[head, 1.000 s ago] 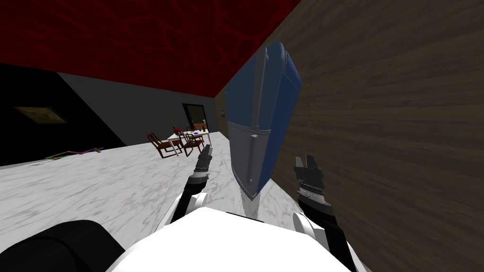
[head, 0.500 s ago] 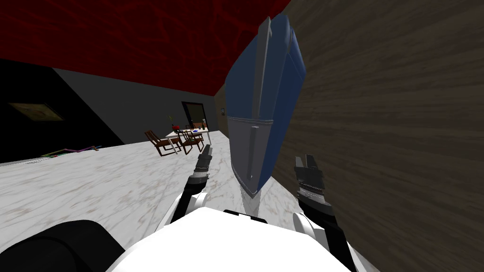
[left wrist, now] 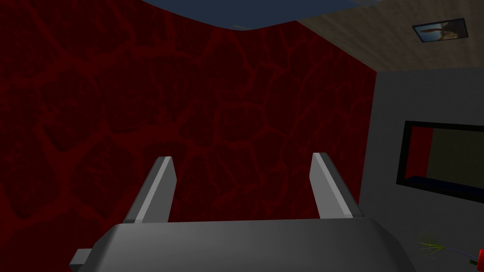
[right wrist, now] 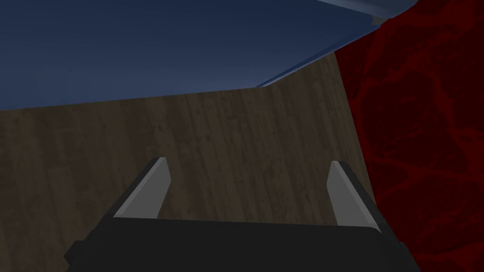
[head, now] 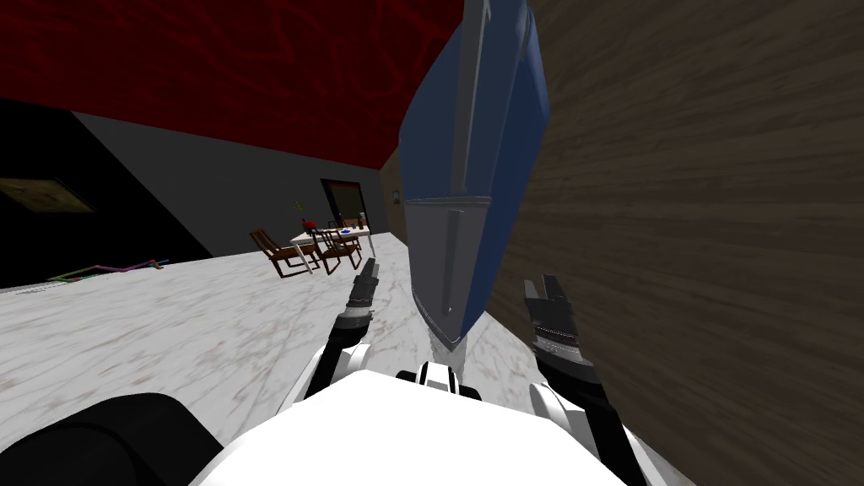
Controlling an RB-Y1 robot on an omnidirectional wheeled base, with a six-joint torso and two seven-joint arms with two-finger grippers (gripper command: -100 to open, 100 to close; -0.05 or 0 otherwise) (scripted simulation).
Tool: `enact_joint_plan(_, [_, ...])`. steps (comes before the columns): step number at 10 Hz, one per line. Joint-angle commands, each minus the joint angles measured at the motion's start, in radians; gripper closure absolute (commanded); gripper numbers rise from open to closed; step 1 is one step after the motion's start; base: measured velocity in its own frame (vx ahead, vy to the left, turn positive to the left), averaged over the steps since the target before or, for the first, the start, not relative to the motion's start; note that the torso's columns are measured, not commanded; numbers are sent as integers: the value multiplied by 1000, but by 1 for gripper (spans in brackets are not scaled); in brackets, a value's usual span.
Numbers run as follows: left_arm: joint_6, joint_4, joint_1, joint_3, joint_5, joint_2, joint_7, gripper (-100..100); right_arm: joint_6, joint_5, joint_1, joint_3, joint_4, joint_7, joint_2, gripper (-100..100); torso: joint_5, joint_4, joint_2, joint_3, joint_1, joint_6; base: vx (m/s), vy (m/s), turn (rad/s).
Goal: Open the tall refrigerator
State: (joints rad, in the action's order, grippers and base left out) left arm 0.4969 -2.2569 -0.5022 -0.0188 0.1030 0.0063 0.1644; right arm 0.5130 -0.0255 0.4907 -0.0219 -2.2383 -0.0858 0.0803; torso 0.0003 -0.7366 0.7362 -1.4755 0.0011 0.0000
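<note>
The tall refrigerator (head: pixel 460 194) stands close in front of me against the wood wall, with blue sides and a grey lower door. A long upright handle (head: pixel 467 101) runs up its upper door, and a shorter handle (head: pixel 450 261) sits on the lower one. Both doors look shut. My right gripper (head: pixel 548 288) hangs open to the right of the fridge's base, touching nothing. In the right wrist view that gripper (right wrist: pixel 248 162) is open, with the fridge's blue side (right wrist: pixel 142 47) beyond it. My left gripper (head: pixel 369 270) is left of the fridge, open (left wrist: pixel 242 158) and empty.
The wood-plank wall (head: pixel 717 253) runs close along my right. Marble floor (head: pixel 169 337) spreads to the left. A dining table with chairs (head: pixel 316 245) and a doorway (head: pixel 344 202) stand at the far end. Thin coloured bars (head: pixel 110 272) lie on the floor far left.
I have moved closer to the refrigerator, which now looms larger and reaches the picture's top. Both arms keep their pose before my chest.
</note>
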Motion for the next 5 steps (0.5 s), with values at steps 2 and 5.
enact_joint_plan(2, [0, 0, 0, 0, 0, 0, 0, 0, -45, 19, -7, -21, -2, 3, 90, -100, 0, -1, 0, -1, 0, 0, 39, 57, -47])
enact_joint_plan(5, [0, 0, 0, 0, 0, 0, 0, 0, -90, 40, -13, -41, -8, 6, 170, -100, 0, -2, 2, 0, -1, 0, 30, 49, -60])
